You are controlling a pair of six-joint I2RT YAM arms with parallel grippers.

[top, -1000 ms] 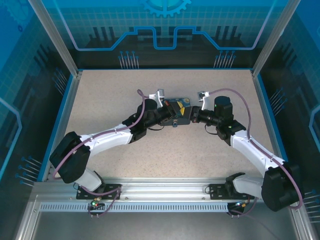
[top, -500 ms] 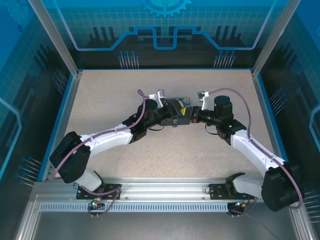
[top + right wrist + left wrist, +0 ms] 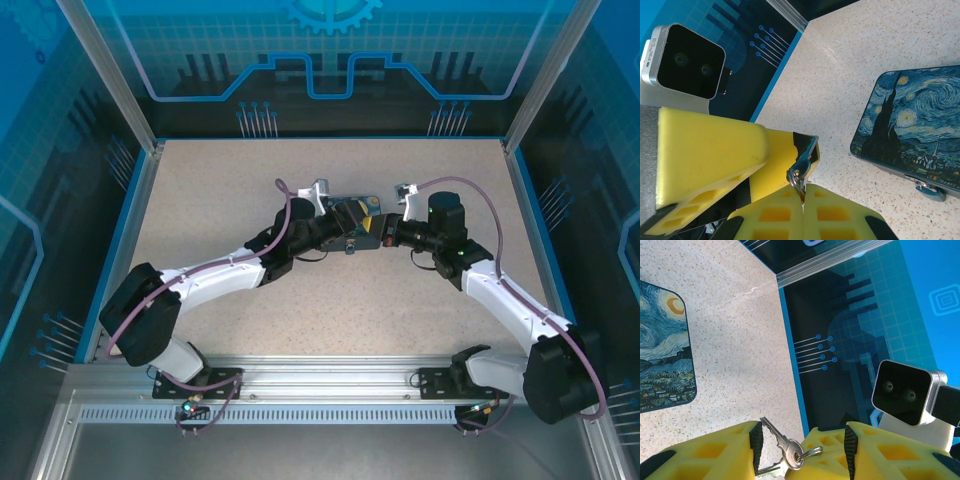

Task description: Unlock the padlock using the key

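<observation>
The key (image 3: pixel 782 442), small and silvery on a split ring, hangs between the yellow jaws of my left gripper (image 3: pixel 802 450), which stand apart; its blade tip touches the left pad (image 3: pixel 756 445). My right gripper (image 3: pixel 804 192) is shut on the key's ring, and the key (image 3: pixel 807 152) sticks up from its fingertips. The padlock (image 3: pixel 930 192), tiny and blue, sits at the front edge of the starry-night box (image 3: pixel 920 125). In the top view both grippers, left (image 3: pixel 358 236) and right (image 3: pixel 374 232), meet tip to tip at mid-table.
The starry-night box (image 3: pixel 660 345) lies flat on the speckled table (image 3: pixel 330 300). Blue walls with aluminium posts (image 3: pixel 110 80) enclose the workspace on three sides. The right wrist camera housing (image 3: pixel 905 395) is close beside my left fingers.
My left gripper has opened off the key. My right gripper has shut on the key's ring. Both arms have stayed nearly still.
</observation>
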